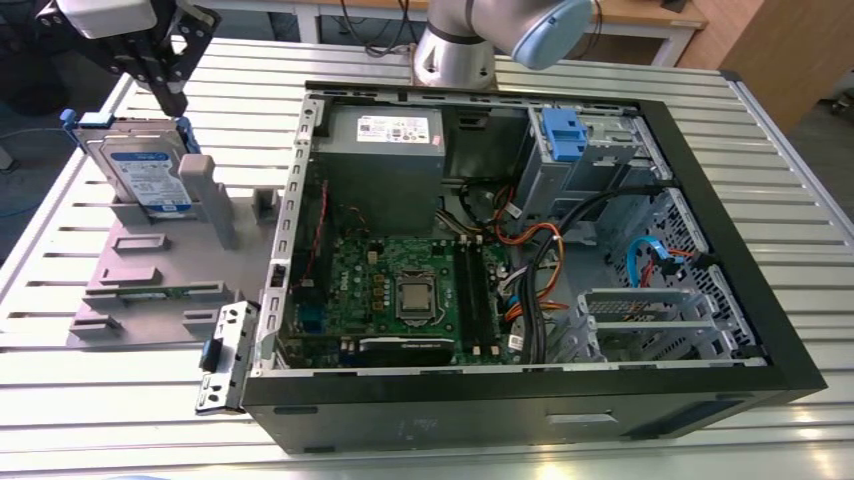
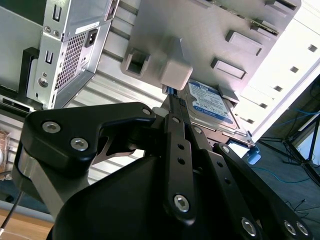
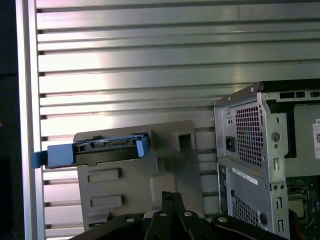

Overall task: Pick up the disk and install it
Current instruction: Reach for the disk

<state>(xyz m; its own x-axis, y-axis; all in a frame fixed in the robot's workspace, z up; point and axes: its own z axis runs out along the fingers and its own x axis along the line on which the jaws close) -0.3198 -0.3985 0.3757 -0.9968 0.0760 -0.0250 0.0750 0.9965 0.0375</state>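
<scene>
The disk [image 1: 142, 168] stands on edge in a grey holder [image 1: 140, 285] on the exterior view's left, silver with a blue-and-white label and blue rails. My gripper [image 1: 171, 98] hangs just above and behind its top edge, fingers drawn together, shut on nothing and not touching the disk. In the second wrist view the black fingers [image 2: 176, 117] point toward the disk [image 2: 211, 102] beyond the holder's block. The first wrist view has the disk [image 3: 95, 150] edge-on, with my gripper [image 3: 171, 198] some way off it.
An open computer case [image 1: 747, 300] lies to the exterior view's right of the holder, with motherboard [image 1: 400, 290], grey power supply [image 1: 384, 150] and a drive cage with a blue latch [image 1: 563, 135]. A loose metal bracket [image 1: 227, 355] rests by the case. The slatted table [image 1: 80, 420] surrounds everything.
</scene>
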